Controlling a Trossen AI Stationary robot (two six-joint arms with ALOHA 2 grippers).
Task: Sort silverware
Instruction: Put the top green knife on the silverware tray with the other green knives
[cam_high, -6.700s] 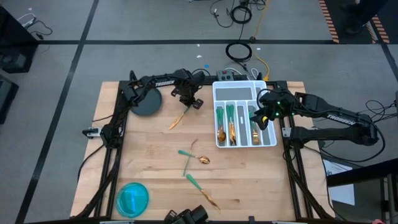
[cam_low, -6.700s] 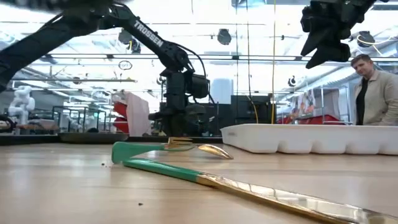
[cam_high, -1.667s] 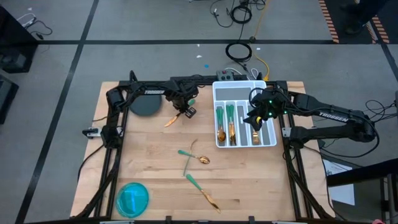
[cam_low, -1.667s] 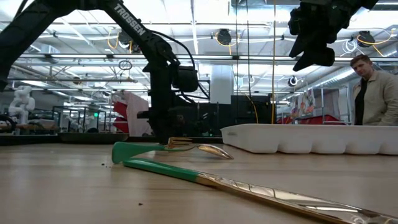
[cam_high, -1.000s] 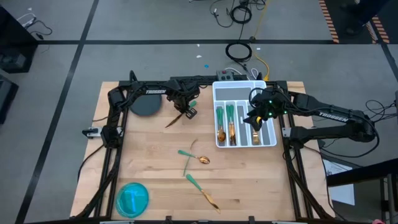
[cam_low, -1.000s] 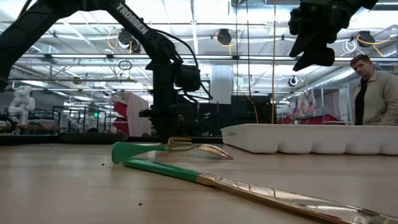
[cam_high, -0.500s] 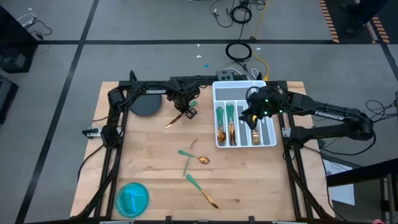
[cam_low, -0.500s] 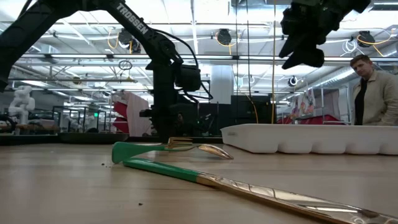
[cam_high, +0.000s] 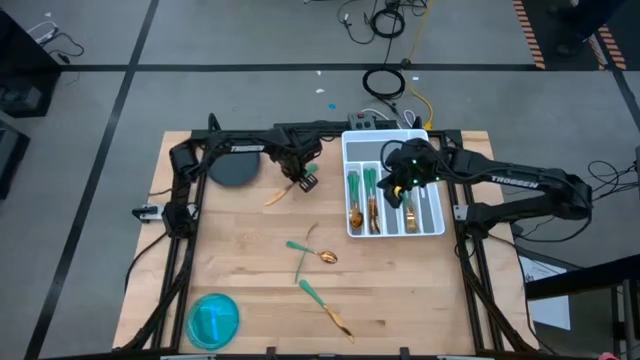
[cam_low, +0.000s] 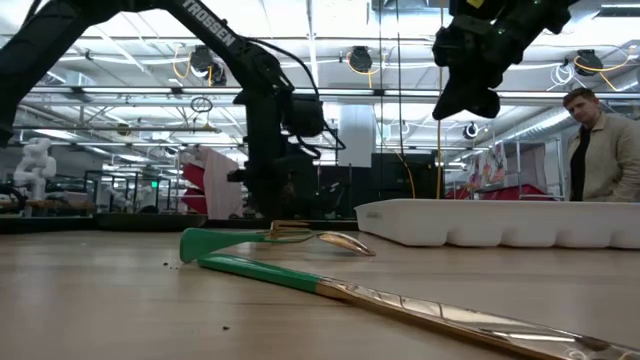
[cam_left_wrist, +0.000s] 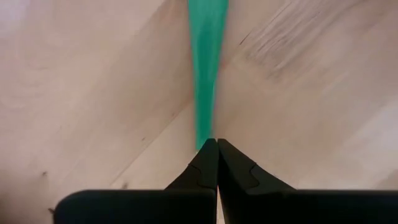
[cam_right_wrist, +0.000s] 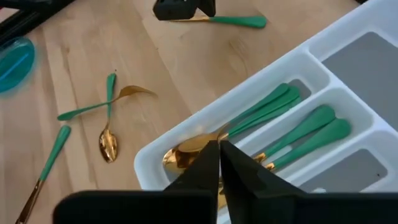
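— Left gripper (cam_high: 303, 181) first: shut empty just above one teal-handled piece of silverware (cam_high: 280, 192), gold head slanting away over the board, beside the dark round disc (cam_high: 233, 166). Not gripping the handle.

— And the right gripper (cam_high: 398, 190)?

— Closed as well, with nothing between the fingers. Hovers above the white tray (cam_high: 395, 146), over the compartments already holding sorted pieces (cam_high: 362, 200), handles laid one way and heads the other. Reads as a delivery done, judging by the empty pinch over filled slots.

— Left to sort?

— Two crossed pieces (cam_high: 305, 250) mid-table, plus a lone one (cam_high: 325, 310) nearer the front edge and the one under the left gripper. All flat on the wood, well apart from the tray. Blue bowl (cam_high: 213, 318) off at the front corner, not involved.

— Next move?

— Likely lifting the left arm away from the piece. Cannot tell fork from spoon on the one below it.
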